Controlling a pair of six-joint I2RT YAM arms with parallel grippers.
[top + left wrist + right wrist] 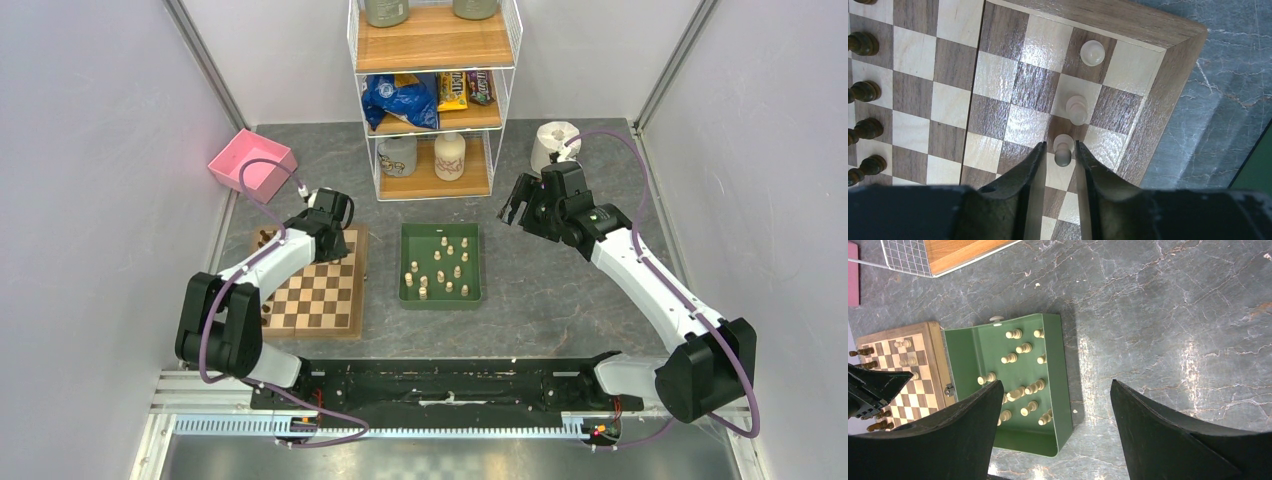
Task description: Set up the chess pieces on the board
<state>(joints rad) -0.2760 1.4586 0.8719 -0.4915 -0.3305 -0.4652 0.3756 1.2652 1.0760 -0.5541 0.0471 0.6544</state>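
The board (318, 298) lies left of centre; it also fills the left wrist view (1013, 85). Three pale pawns stand in a column near its right border (1092, 52) (1077, 107) (1063, 150). My left gripper (1060, 145) hangs over the board's far end (335, 212), jaws narrowly apart, straddling the nearest pale pawn with small gaps on both sides. Dark pieces (864, 44) line the left edge. The green tray (404, 262) holds several pale pieces (1020, 347). My right gripper (512, 210) is wide open and empty, in the air right of the tray (1055, 382).
A pink bin (252, 162) sits at the back left. A wire shelf (435, 100) with jars and snack bags stands at the back centre, and a white roll (555, 143) at the back right. Grey walls close both sides.
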